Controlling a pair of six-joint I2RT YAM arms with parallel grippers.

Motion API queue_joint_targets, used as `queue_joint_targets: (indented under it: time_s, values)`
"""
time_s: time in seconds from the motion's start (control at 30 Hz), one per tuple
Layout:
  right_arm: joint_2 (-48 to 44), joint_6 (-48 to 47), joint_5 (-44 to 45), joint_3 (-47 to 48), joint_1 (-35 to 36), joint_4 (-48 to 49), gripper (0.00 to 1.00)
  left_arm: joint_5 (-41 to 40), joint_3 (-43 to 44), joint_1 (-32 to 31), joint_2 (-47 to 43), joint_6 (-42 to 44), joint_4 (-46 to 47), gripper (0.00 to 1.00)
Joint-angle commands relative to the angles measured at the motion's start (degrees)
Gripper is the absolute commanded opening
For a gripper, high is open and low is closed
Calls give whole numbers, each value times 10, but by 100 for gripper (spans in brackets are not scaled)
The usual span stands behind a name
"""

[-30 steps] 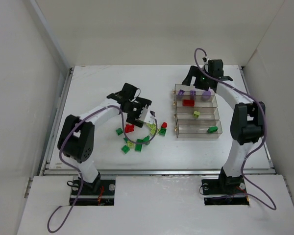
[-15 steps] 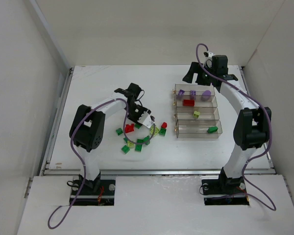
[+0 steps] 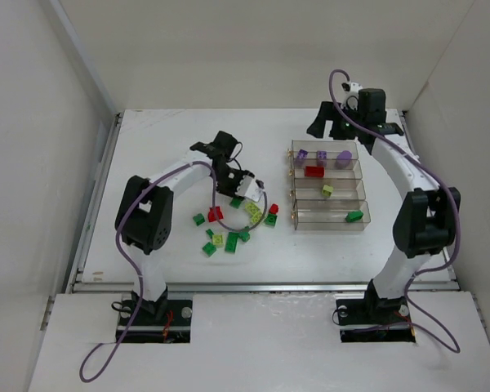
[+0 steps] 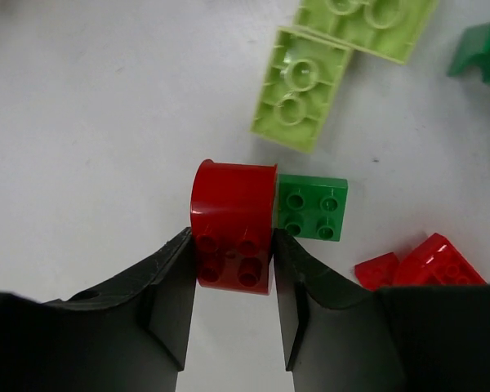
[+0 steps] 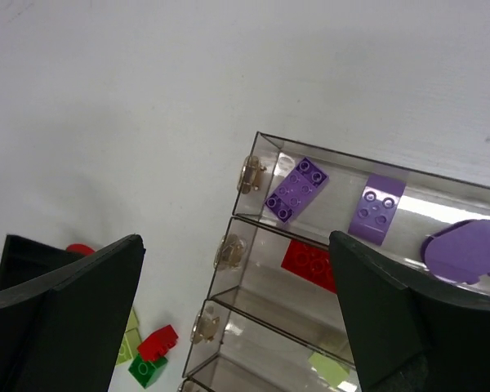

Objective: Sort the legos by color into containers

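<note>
Moved since a second ago: your left arm has stayed over the loose pile and its jaws have drawn in around a brick; your right arm has pulled back a little behind the bins, jaws unchanged.
Left gripper (image 4: 233,302): nearly closed, a finger on each side of the red brick (image 4: 233,224), touching or very close to both flanks. Whether it grips firmly yet you cannot tell; the brick seems to sit on the table.
Neighbour: a dark green brick (image 4: 312,207) butts against the red one's right side, just ahead of the right finger.
Step in hand: picking the red brick, by my reading. Finish the squeeze before you lift, and rise straight up; the green brick is joined to the red one and comes along.
Risk: only the brick's near end sits between the fingers, so it could pivot out if you move off fast.
Pile (image 3: 233,224): red, yellow-green and dark green bricks lie scattered on the table (image 3: 163,147), left of the bins.
Bins (image 3: 328,185): purple bricks in the far one, a red brick (image 3: 314,171) next, then a yellow-green, then a dark green nearest. Carry yours to the second from the far end.
Right gripper (image 5: 237,302): spread wide, holding nothing, hovering above the far end of the bins.
</note>
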Motion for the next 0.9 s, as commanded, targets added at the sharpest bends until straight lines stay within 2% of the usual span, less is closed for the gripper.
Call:
queue_joint_targets:
  time_s: [0.0,0.1,0.13,0.17,0.27,0.3,0.4,0.57,0.73,0.87]
  values:
    - [-83,-38,12,0,-3,11,100,48,51,28,-78,-148,45,0]
    - [-122,-49,17,-31,-3,16,100,73,63,44,-130,-313,161,0]
    - [-148,-55,17,-39,4,22,100,78,63,49,-143,-432,196,0]
    - [-159,-65,17,-46,10,22,100,72,57,49,-157,-487,259,0]
    - [-184,-82,-9,-58,58,27,100,65,37,49,-204,-608,339,0]
    - [-184,-82,-47,-58,88,27,100,58,31,49,-225,-662,351,0]
    - [-178,-82,-80,-42,152,33,100,36,-7,21,-259,-715,377,0]
    - [-158,-82,-85,-35,223,52,100,11,-42,14,-297,-788,415,0]
    - [-146,-51,-132,-29,235,90,98,0,-60,-2,-320,-772,410,0]
    - [-146,-45,-106,-22,241,90,93,-5,-77,-2,-342,-755,404,0]
